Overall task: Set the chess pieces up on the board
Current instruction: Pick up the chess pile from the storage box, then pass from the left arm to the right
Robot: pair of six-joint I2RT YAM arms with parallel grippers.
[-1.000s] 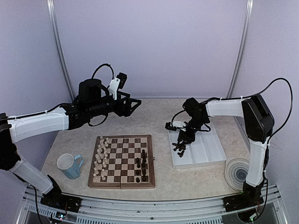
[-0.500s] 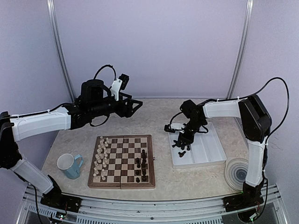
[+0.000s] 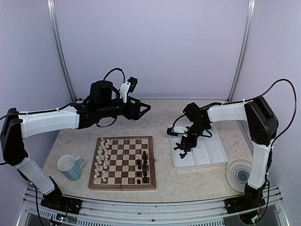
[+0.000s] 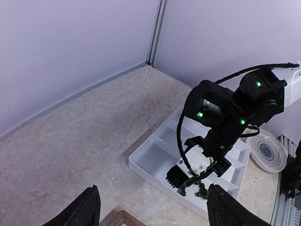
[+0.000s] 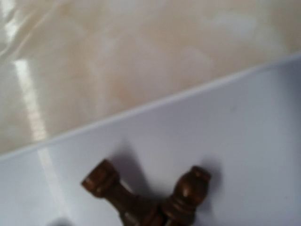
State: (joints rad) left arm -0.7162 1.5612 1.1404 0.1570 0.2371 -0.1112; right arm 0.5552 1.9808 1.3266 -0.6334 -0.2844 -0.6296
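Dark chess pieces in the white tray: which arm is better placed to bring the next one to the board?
Right. The right pincer is down in the white tray at the dark pieces. The left pincer hovers open above the table behind the board, away from them.

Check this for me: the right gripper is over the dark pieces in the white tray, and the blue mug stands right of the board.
One thing is wrong: the mug stands left of the board, as the top view shows. The rest holds: the right gripper is over the dark pieces in the tray.
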